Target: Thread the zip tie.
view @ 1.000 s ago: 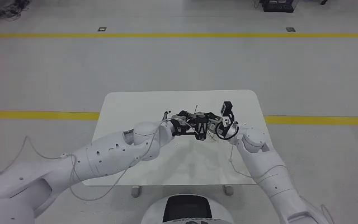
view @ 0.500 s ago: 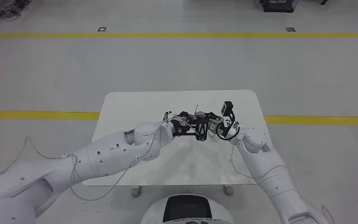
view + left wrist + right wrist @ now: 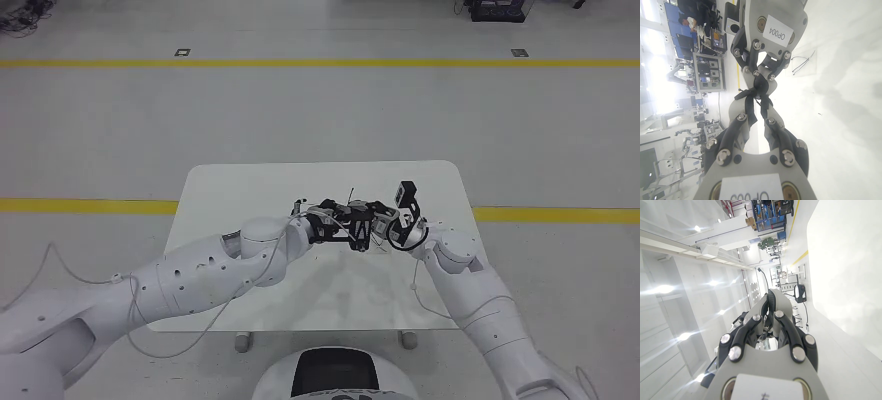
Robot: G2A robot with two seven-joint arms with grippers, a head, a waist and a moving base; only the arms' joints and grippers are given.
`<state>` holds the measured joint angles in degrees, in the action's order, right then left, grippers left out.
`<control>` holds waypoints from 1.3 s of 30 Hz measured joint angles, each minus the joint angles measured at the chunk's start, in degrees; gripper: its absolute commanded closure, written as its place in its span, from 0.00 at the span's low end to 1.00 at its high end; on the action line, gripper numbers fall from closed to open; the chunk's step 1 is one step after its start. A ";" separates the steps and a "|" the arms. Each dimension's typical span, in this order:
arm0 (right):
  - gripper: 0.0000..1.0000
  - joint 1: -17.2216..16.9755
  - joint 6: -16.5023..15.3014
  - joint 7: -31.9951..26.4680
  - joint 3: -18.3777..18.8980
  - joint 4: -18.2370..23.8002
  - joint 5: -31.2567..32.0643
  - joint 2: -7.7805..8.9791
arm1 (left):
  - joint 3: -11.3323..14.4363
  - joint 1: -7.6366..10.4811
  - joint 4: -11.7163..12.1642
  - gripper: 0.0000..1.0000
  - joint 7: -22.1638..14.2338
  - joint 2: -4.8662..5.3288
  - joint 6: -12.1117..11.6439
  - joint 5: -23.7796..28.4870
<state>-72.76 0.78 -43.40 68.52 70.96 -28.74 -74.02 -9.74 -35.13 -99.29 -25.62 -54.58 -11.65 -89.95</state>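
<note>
The zip tie (image 3: 743, 91) hung in the air above the desk (image 3: 240, 190), over its middle and a bit toward the right edge, clear of the top. Open desk lay all round under it: most toward the left and near edges, less toward the far and right edges.

The left claw (image 3: 756, 98) and right claw (image 3: 761, 83) met tip to tip over the desk, with the tie pinched where they met. The right claw's fingers were together, clamped on the tie, and the strap ran out past the tips with its end free. The left claw's tips were drawn together on the tie at the same spot, a thin dark strand showing in the slot between its fingers. A short end stuck out sideways from the pinch.

The left wrist view gave loose ties (image 3: 800, 63) flat on the desk, well apart from both claws. The top view gave the desk's rounded corners and the tie's end poking up above the claws.
</note>
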 measured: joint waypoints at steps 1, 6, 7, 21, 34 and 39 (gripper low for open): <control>1.00 -0.01 0.01 0.00 -0.03 0.01 -0.02 0.01 | 0.00 0.00 0.02 0.89 -0.04 -0.02 0.01 0.00; 1.00 0.07 0.10 0.03 -0.21 -0.10 -0.15 0.06 | 0.00 -0.07 0.15 1.00 0.03 -0.12 0.11 0.00; 1.00 0.09 0.09 0.03 -0.23 -0.13 -0.17 0.07 | 0.00 -0.08 0.19 1.00 0.04 -0.14 0.10 0.00; 0.00 0.21 0.45 1.14 -0.59 -0.33 -0.37 0.18 | 0.00 0.10 0.41 1.00 -0.16 -0.22 0.06 0.00; 0.00 -0.92 -0.58 4.35 1.56 0.33 1.03 0.82 | -2.53 -1.77 2.01 1.00 7.49 2.40 0.14 2.74; 0.00 -1.18 0.14 4.33 1.98 0.58 1.48 1.02 | -6.28 -2.80 3.34 1.00 11.08 4.14 -5.72 8.10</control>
<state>-73.93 0.92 -39.08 70.50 71.54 -27.26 -73.00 -16.02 -37.93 -95.95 -14.54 -50.44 -17.38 -81.85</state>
